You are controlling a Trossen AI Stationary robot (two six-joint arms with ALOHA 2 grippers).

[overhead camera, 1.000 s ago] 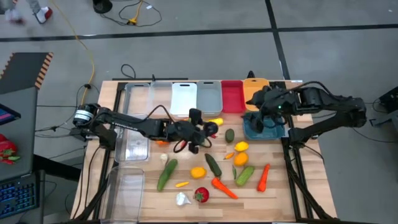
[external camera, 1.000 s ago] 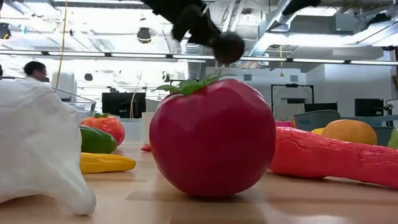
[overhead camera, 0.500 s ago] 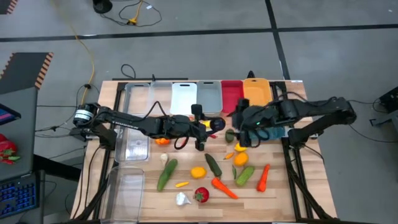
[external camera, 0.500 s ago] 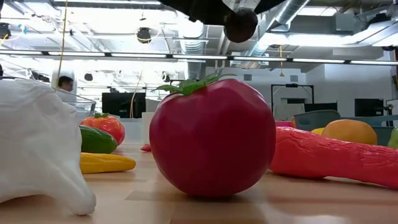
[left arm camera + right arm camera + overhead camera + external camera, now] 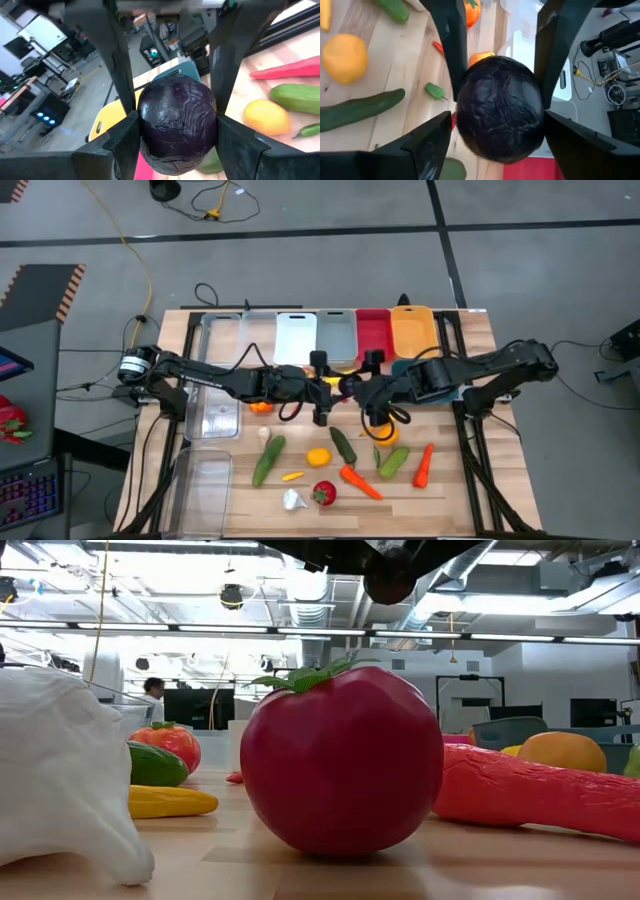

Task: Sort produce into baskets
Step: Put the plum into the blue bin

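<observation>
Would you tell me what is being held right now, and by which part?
The left tool grips the purple round by its opposite sides; the right tool brackets it too.

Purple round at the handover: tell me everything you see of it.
The purple round is a dark purple ball with a wrinkled, veined, slightly glossy skin, like a toy cabbage, and looks whole. It hangs in the air above the table, near the middle. The left gripper is clamped on its two sides. The right gripper meets it from the opposite side; whether it grips yet cannot be told. Nothing else touches it.
</observation>
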